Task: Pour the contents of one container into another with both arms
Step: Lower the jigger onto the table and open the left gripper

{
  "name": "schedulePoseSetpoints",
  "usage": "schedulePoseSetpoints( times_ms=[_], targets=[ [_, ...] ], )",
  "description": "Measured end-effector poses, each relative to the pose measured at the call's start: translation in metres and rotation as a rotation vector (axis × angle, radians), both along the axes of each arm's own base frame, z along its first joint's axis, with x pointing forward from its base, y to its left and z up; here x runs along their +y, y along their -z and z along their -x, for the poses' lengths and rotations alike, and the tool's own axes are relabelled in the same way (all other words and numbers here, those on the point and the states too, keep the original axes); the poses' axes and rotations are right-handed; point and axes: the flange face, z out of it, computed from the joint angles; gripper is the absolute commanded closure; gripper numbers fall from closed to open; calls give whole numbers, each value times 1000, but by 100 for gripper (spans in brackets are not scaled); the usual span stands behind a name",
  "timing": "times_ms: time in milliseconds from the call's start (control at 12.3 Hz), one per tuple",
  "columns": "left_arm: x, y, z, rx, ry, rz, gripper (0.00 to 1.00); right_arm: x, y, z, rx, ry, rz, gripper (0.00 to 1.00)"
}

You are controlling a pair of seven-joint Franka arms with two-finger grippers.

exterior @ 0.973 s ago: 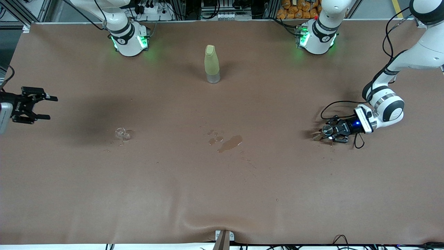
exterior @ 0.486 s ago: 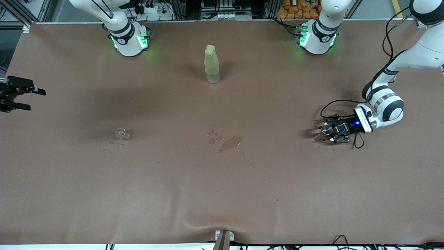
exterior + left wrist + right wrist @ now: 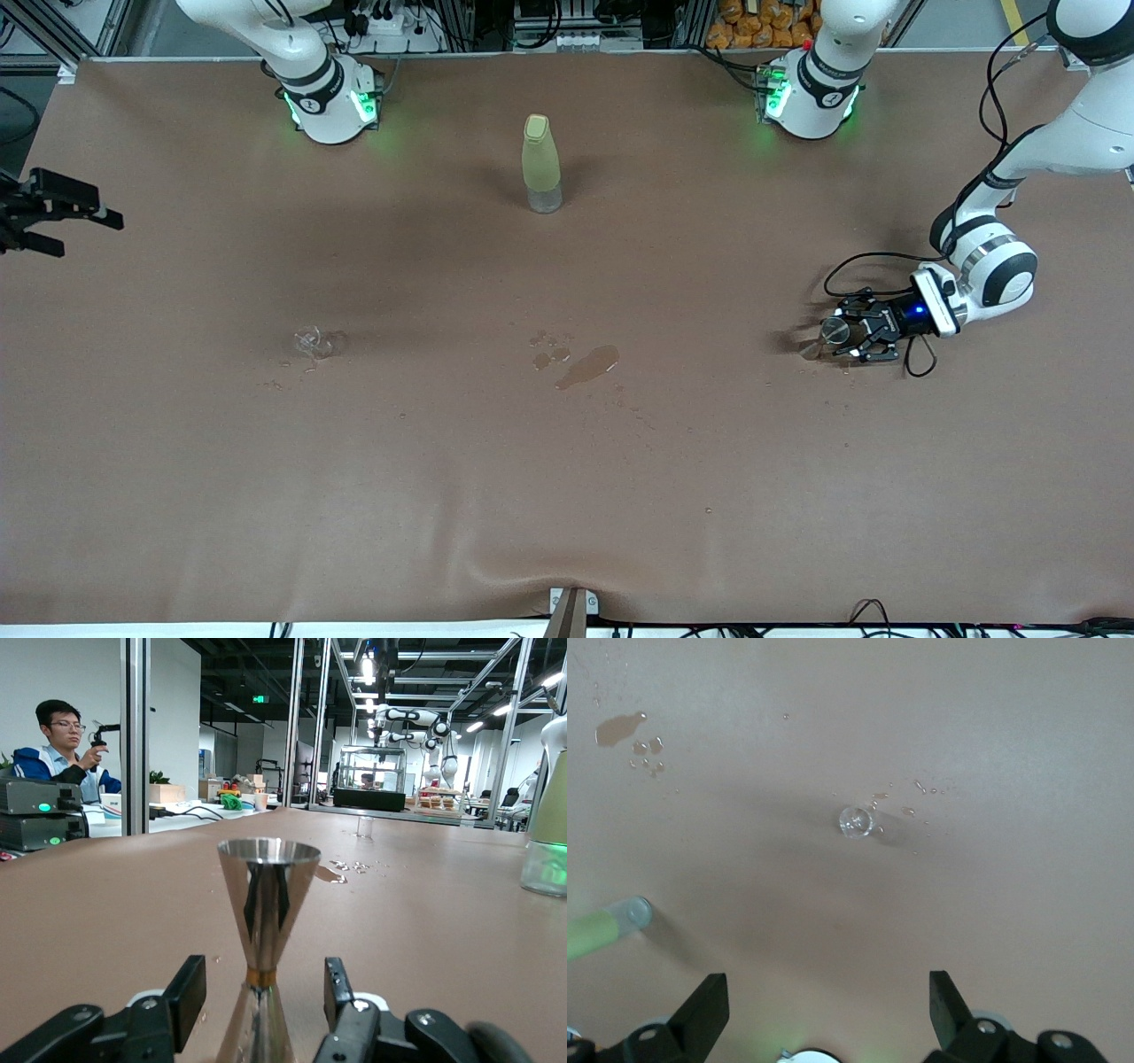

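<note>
The grey-rimmed metallic cup [image 3: 831, 331] stands upright on the brown table [image 3: 567, 478] toward the left arm's end. My left gripper [image 3: 842, 335] lies low around it. In the left wrist view the cup [image 3: 266, 904] rises between the fingers [image 3: 188, 992], with a gap on each side, so the gripper is open. The clear glass container [image 3: 310, 340] sits toward the right arm's end, and the right wrist view shows it [image 3: 856, 821] from above. My right gripper [image 3: 84, 235] hangs open and empty over the table's edge at that end.
A tall yellow-green bottle [image 3: 541, 164] stands mid-table near the arms' bases. A brown puddle [image 3: 587, 366] with small drops lies mid-table between the two cups. More droplets lie around the clear container. A clamp [image 3: 571, 607] sits at the table's front edge.
My left gripper's fingers have spread apart off the metallic cup, which stays standing. My right gripper has drawn back toward the table's edge at the right arm's end.
</note>
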Motion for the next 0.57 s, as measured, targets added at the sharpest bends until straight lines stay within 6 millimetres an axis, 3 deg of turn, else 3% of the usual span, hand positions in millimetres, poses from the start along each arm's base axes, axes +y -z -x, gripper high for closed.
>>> schedulePoseSetpoints(
  times_ms=[81, 324, 568],
  targets=[
    [4, 0, 2, 12, 16, 0, 0, 12, -8, 3, -2, 17, 18, 0],
    [16, -4, -2, 78, 32, 6, 0, 36, -24, 10, -8, 58, 58, 0],
    [27, -13, -14, 140, 20, 3, 0, 43, -28, 12, -6, 88, 91, 0]
  ],
)
